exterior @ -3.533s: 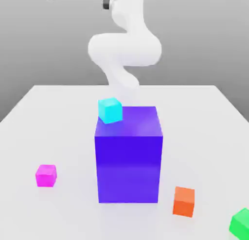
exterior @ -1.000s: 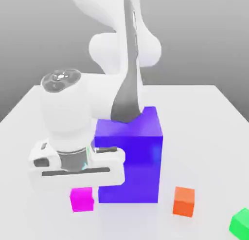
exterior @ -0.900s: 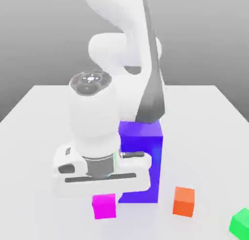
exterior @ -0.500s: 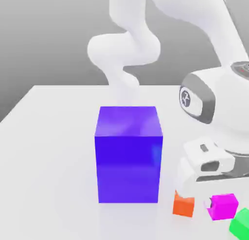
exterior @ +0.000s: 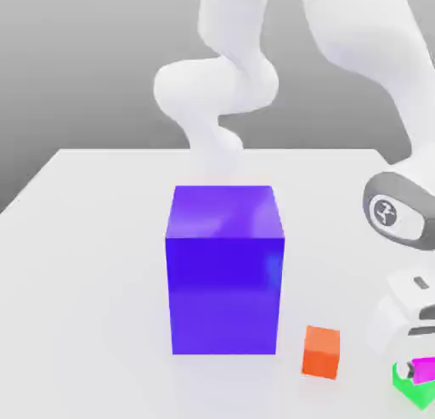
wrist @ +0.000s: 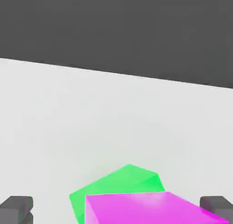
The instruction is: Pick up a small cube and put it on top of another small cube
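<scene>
The small magenta cube [exterior: 426, 370] [wrist: 150, 210] rests on top of the small green cube [exterior: 410, 390] [wrist: 119, 184] at the front corner of the table, on the exterior view's right. It sits a little askew, so one green corner sticks out from under it. My gripper [exterior: 422, 365] [wrist: 117, 207] hangs straight over the pair and is open. Its dark fingertips [wrist: 17, 208] stand on either side of the magenta cube, and a clear gap shows on at least one side. The white hand [exterior: 406, 311] covers part of both cubes in the exterior view.
A big blue-purple block [exterior: 225, 268] stands at the middle of the white table [exterior: 85, 264]. An orange cube [exterior: 321, 351] lies between the block and the stacked cubes, close to my hand. The arm's base rises behind the block.
The gripper carried the magenta cube from the left front of the block, past the orange cube, to the green cube. The fingers have spread and the magenta cube now sits on the green one.
</scene>
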`<state>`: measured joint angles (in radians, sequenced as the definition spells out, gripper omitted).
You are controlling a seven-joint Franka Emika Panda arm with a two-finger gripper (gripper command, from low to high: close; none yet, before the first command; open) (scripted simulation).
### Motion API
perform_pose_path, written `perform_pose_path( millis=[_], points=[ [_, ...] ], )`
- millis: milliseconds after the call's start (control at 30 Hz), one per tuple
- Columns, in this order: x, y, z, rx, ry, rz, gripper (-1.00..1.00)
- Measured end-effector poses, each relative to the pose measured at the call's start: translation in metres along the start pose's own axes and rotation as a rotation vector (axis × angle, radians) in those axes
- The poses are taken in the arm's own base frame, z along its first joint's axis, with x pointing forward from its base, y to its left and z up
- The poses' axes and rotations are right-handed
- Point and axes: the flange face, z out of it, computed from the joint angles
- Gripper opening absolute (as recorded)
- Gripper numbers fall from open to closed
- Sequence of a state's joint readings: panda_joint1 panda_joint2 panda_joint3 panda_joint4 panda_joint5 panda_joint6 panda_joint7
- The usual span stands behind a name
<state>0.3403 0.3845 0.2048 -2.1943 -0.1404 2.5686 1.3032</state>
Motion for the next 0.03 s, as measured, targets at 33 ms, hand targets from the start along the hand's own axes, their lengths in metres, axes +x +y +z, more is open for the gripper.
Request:
perform_pose_path(
  millis=[33],
  points=[
    [-0.0003, 0.0003, -0.0149, -0.001, 0.000, -0.001, 1.00]
  ],
)
